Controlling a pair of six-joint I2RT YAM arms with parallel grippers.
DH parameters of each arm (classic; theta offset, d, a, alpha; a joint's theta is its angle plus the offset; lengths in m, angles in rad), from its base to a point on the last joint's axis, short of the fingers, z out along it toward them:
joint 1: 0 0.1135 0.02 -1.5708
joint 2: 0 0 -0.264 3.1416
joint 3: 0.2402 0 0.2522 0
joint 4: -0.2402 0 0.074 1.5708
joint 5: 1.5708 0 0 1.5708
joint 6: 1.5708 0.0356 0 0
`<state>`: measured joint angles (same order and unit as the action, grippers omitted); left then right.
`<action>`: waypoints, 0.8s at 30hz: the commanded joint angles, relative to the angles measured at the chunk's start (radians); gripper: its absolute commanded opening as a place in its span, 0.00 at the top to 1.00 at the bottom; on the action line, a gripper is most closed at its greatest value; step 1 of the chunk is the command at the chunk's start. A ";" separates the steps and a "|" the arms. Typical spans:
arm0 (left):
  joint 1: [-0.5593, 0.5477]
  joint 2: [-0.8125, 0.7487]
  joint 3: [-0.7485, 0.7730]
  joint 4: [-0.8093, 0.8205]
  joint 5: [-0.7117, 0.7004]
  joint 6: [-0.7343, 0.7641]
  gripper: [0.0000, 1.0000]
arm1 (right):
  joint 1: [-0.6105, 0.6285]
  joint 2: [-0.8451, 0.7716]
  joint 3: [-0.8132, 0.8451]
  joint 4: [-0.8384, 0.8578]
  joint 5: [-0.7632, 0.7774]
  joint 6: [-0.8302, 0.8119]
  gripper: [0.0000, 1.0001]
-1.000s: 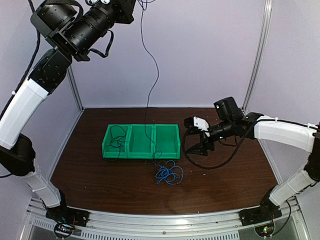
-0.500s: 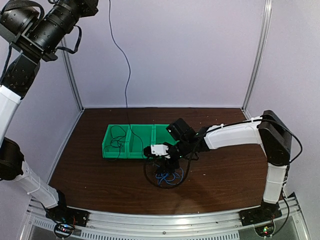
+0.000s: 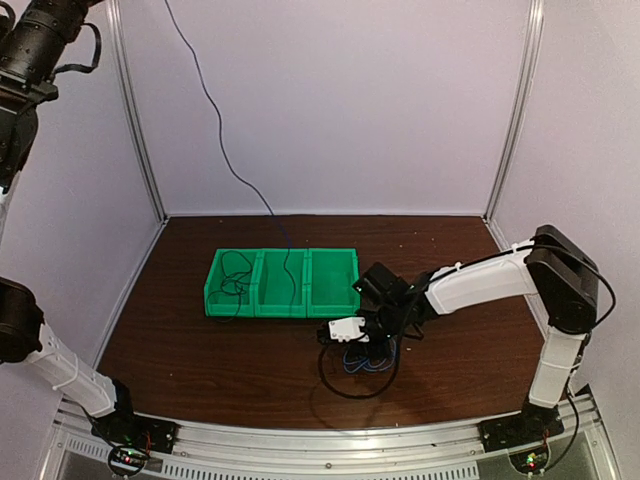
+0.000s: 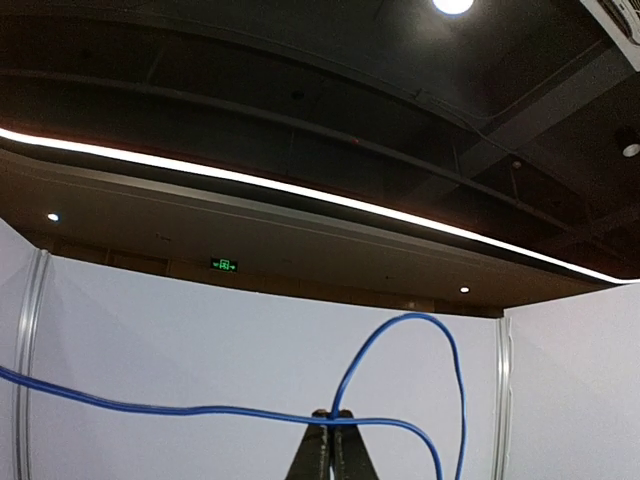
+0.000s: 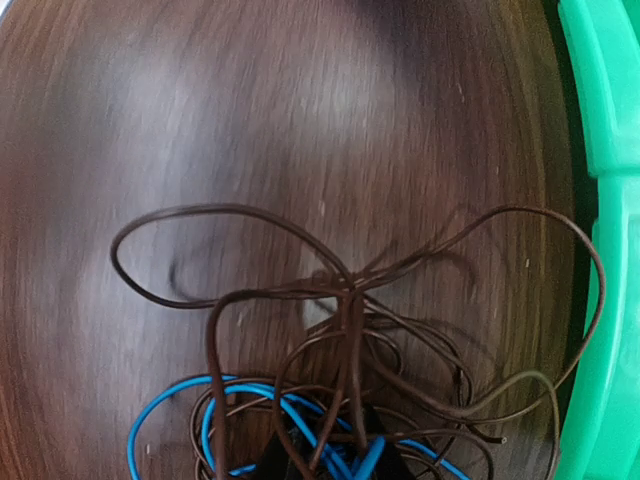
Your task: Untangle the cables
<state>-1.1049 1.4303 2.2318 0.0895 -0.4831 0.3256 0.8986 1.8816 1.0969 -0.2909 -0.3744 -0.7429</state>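
Note:
The cables [image 5: 345,400] lie in a tangle of dark curly wires and bright blue strands on the brown table, just in front of the green bin [image 3: 283,283]. My right gripper [image 5: 335,462] is pressed down into this tangle [image 3: 368,358], its dark fingertips [image 5: 276,458] closed in on blue and dark strands. My left gripper [image 4: 333,440] is raised high, out of the top view, shut on one thin blue cable [image 4: 400,330] that loops above its tips. That blue cable [image 3: 215,130] hangs in a long line down into the bin's middle compartment.
A loose black wire [image 3: 235,275] lies in the bin's left compartment and spills over its front wall. The bin's green wall [image 5: 600,200] runs along the right edge of the right wrist view. Metal frame posts [image 3: 515,110] and white walls enclose the table.
My right gripper came down onto the tangle, shifted it slightly right and nearer, and closed. My left arm swung further up and left, drawing the long blue cable with it.

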 commanded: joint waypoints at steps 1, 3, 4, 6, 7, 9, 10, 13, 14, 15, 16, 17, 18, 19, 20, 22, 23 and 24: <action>0.001 -0.029 0.054 0.123 -0.025 0.097 1.00 | -0.086 -0.076 -0.135 -0.085 0.144 -0.048 0.84; 0.001 -0.033 0.053 0.131 -0.037 0.108 1.00 | -0.149 -0.101 -0.168 -0.098 0.139 -0.050 0.84; 0.001 -0.035 0.046 0.127 -0.044 0.114 1.00 | -0.178 -0.115 -0.180 -0.106 0.136 -0.050 0.84; 0.002 -0.041 0.016 0.129 -0.060 0.122 1.00 | -0.227 -0.149 -0.195 -0.115 0.128 -0.048 0.83; 0.001 -0.042 -0.002 0.130 -0.072 0.126 1.00 | -0.245 -0.167 -0.202 -0.116 0.122 -0.045 0.81; 0.001 -0.034 -0.030 0.107 -0.098 0.139 1.00 | -0.262 -0.205 -0.204 -0.119 0.113 -0.027 0.72; 0.001 -0.024 -0.034 0.085 -0.126 0.147 1.00 | -0.264 -0.221 -0.197 -0.131 0.105 -0.019 0.67; 0.002 0.022 -0.035 0.024 -0.252 0.202 1.00 | -0.264 -0.271 -0.152 -0.204 0.037 0.022 0.49; 0.003 0.035 -0.041 0.016 -0.293 0.227 1.00 | -0.264 -0.290 -0.137 -0.227 0.012 0.034 0.43; 0.008 0.043 -0.054 0.011 -0.330 0.247 1.00 | -0.265 -0.309 -0.124 -0.253 -0.012 0.039 0.40; 0.019 0.048 -0.067 -0.006 -0.350 0.250 1.00 | -0.264 -0.332 -0.113 -0.275 -0.036 0.043 0.37; 0.036 0.055 -0.073 -0.037 -0.363 0.236 1.00 | -0.264 -0.355 -0.099 -0.299 -0.057 0.049 0.34; 0.061 0.057 -0.071 -0.074 -0.367 0.207 1.00 | -0.264 -0.377 -0.092 -0.326 -0.076 0.049 0.32; 0.090 0.059 -0.068 -0.138 -0.362 0.165 1.00 | -0.264 -0.400 -0.077 -0.353 -0.093 0.048 0.30; 0.122 0.059 -0.065 -0.188 -0.350 0.118 1.00 | -0.265 -0.421 -0.070 -0.378 -0.102 0.047 0.27; 0.188 0.056 -0.066 -0.268 -0.307 0.024 1.00 | -0.264 -0.469 -0.061 -0.413 -0.109 0.049 0.24; 0.221 0.052 -0.070 -0.296 -0.278 -0.011 1.00 | -0.264 -0.493 -0.060 -0.424 -0.107 0.051 0.22; 0.248 0.053 -0.076 -0.315 -0.257 -0.041 1.00 | -0.265 -0.519 -0.065 -0.431 -0.103 0.052 0.21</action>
<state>-0.9554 1.5230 2.1509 -0.0948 -0.7666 0.4362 0.6308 1.4487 1.0138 -0.6132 -0.4320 -0.7059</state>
